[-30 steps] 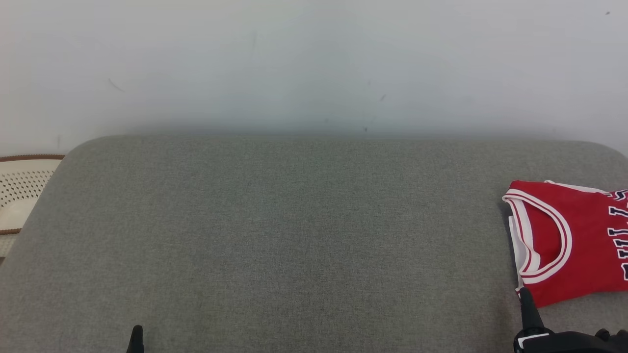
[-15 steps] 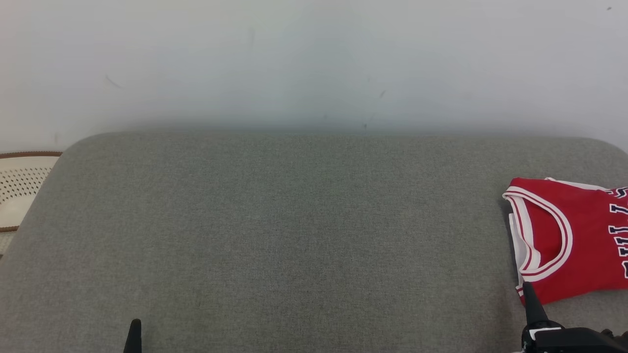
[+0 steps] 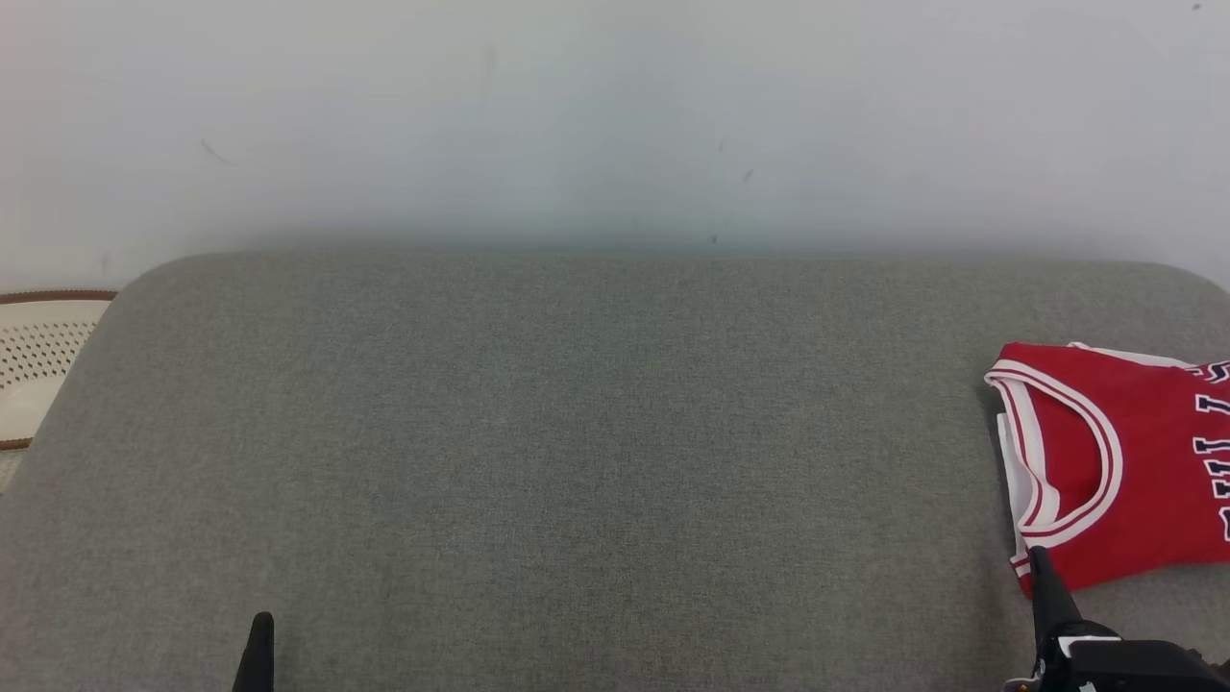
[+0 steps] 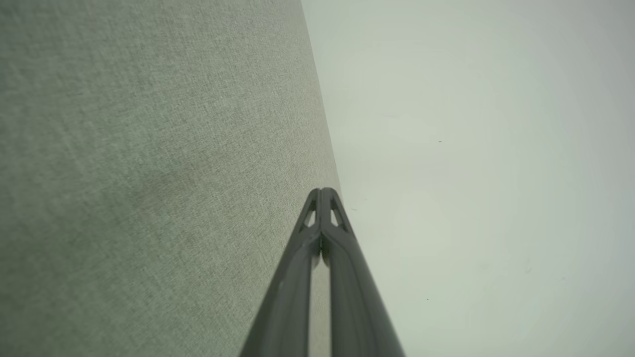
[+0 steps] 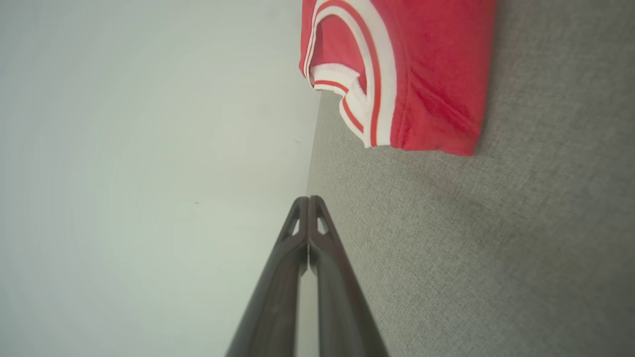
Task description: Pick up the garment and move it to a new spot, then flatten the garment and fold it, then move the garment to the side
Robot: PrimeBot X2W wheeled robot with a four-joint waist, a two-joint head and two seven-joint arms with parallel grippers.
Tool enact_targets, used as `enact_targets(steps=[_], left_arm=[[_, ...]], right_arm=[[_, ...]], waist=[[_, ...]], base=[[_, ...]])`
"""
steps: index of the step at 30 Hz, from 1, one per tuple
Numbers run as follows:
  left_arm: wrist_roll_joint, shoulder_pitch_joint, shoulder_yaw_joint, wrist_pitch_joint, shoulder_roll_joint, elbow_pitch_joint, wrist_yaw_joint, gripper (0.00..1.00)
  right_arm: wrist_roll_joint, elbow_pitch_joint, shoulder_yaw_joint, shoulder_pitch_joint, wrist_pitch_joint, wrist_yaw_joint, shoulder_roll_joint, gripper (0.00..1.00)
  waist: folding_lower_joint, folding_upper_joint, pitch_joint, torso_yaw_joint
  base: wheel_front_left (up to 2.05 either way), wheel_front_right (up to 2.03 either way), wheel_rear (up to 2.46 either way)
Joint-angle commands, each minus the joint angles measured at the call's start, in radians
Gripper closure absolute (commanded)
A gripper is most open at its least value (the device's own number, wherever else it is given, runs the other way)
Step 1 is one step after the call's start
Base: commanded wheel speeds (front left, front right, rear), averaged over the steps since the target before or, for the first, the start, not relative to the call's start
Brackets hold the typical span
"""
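1. Lying at the 3 o'clock side of the grey fabric-covered tabletop (image 3: pixel 577 461), the red jersey (image 3: pixel 1134 461) looks folded, with its white-and-red neckline trim facing 9 o'clock. Its far part runs out of the head view, so I cannot tell how near the edge it sits.
2. The left fingers (image 3: pixel 258 649) show at 7 o'clock, pressed together and holding nothing; the left wrist view shows them (image 4: pixel 325 192) shut over bare fabric, well apart from the jersey.
3. The right fingers (image 3: pixel 1045 581) are at 5 o'clock, also shut and empty. In the head view their tip overlaps the jersey's near corner; the right wrist view shows the jersey (image 5: pixel 426 74) ahead of the tip (image 5: pixel 311 201) with grey fabric between, so they look apart.
4. By my reading the fold and the move aside are done, and only a clean retreat is left.
5. Risks from here:
   - If the right arm swings toward 3 o'clock, the tip could catch the loose hem and drag the fold open.
   - A low pass could rub the thin cloth and bunch it.
   - A push toward 3 o'clock might slide the jersey off, if the edge is close.
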Motion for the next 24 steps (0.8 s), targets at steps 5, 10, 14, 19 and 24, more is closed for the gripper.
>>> enact_targets(steps=[5, 10, 14, 19, 24], left_arm=[[-0.058, -0.015, 0.008, 0.015, 0.005, -0.004, -0.009, 1.00], [-0.097, -0.020, 0.010, 0.026, 0.005, -0.004, -0.009, 1.00], [-0.130, -0.024, 0.011, 0.033, 0.005, -0.003, -0.012, 1.00], [-0.168, -0.023, 0.013, 0.043, 0.005, -0.002, -0.015, 1.00], [-0.206, -0.028, 0.014, 0.052, 0.005, -0.002, -0.018, 1.00]], right_arm=[[0.055, -0.008, -0.011, -0.014, 0.016, 0.000, 0.003, 1.00], [0.095, -0.009, -0.017, -0.019, 0.026, 0.000, 0.005, 1.00], [0.128, -0.010, -0.022, -0.022, 0.034, 0.000, 0.007, 1.00], [0.168, -0.012, -0.029, -0.027, 0.043, 0.000, 0.009, 1.00], [0.203, -0.013, -0.035, -0.030, 0.052, 0.000, 0.011, 1.00]], waist=[[0.0000, -0.0001, 0.004, -0.001], [0.0000, -0.0001, 0.008, -0.002], [0.0000, -0.0001, 0.011, -0.002], [0.0000, -0.0001, 0.014, -0.003], [0.0000, -0.0001, 0.018, -0.004]], base=[[0.00, 0.00, 0.00], [0.00, 0.00, 0.00], [0.00, 0.00, 0.00], [0.00, 0.00, 0.00], [0.00, 0.00, 0.00]])
